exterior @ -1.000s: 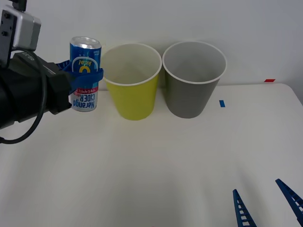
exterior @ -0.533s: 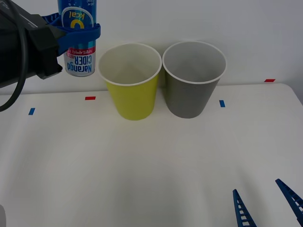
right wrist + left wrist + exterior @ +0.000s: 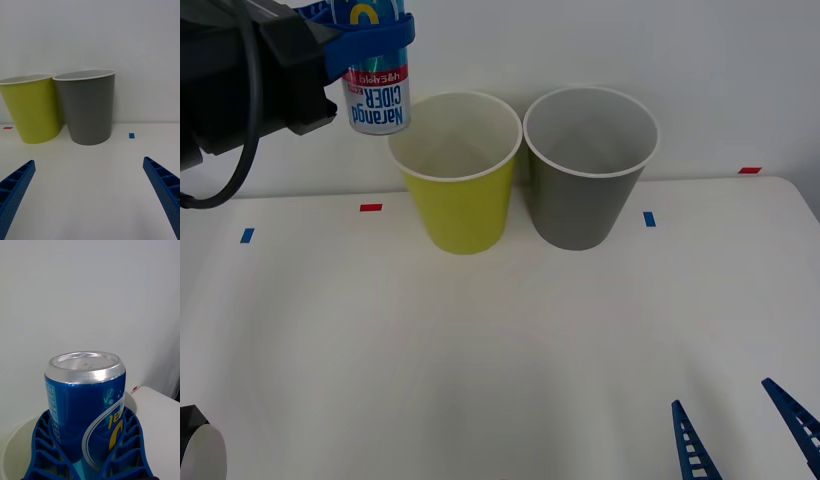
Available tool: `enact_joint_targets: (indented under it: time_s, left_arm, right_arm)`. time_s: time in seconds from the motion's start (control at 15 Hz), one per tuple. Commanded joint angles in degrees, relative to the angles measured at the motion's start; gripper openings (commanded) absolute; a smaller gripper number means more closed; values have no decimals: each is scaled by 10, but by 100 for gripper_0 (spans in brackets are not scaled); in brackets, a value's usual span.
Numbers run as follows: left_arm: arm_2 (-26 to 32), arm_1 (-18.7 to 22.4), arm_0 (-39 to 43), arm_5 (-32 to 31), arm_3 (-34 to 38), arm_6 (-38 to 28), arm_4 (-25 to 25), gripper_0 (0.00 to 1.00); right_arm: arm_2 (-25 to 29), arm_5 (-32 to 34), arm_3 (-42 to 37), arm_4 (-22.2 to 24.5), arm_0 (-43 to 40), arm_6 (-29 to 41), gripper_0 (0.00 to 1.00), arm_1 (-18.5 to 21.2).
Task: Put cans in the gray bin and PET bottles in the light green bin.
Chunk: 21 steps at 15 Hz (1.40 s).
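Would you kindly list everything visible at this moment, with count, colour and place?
can: one, blue with white and red label, held upside down in the air, up left of the light green bin.
light green bin: one, yellow-green with white rim, upright at the table's far side, left of the gray bin.
gray bin: one, dark gray with white rim, upright beside it.
tape marks: several, red and blue, on the white table.
left end effector: blue fingers closed around the can.
right end effector: blue, open, low at the near right.
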<state>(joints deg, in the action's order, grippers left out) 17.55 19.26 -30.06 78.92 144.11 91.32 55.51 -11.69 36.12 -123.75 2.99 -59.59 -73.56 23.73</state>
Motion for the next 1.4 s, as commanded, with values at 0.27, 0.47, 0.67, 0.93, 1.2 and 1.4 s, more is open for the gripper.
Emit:
enact_joint_targets:
  time_s: [0.27, 0.47, 0.67, 0.93, 1.2, 1.4]
  left_arm:
    - [-102, 10, -54, -118, -118, 10, -60, 0]
    - [-163, 10, -83, -166, -163, 7, -100, 0]
    - [-212, 10, -105, -232, -229, 7, -116, 0]
    - [-263, 12, -135, -316, -313, 6, -125, 0]
    - [-331, 24, -185, -433, -431, 5, -124, 0]
    - [-379, 19, -221, -492, -498, 0, -121, 0]
  right_arm:
    - [0, 0, 0, 0, 0, 0, 100, 0]
    - [0, 0, 0, 0, 0, 0, 100, 0]
    - [0, 0, 0, 0, 0, 0, 100, 0]
    - [0, 0, 0, 0, 0, 0, 100, 0]
    - [0, 0, 0, 0, 0, 0, 100, 0]
    - [0, 0, 0, 0, 0, 0, 100, 0]
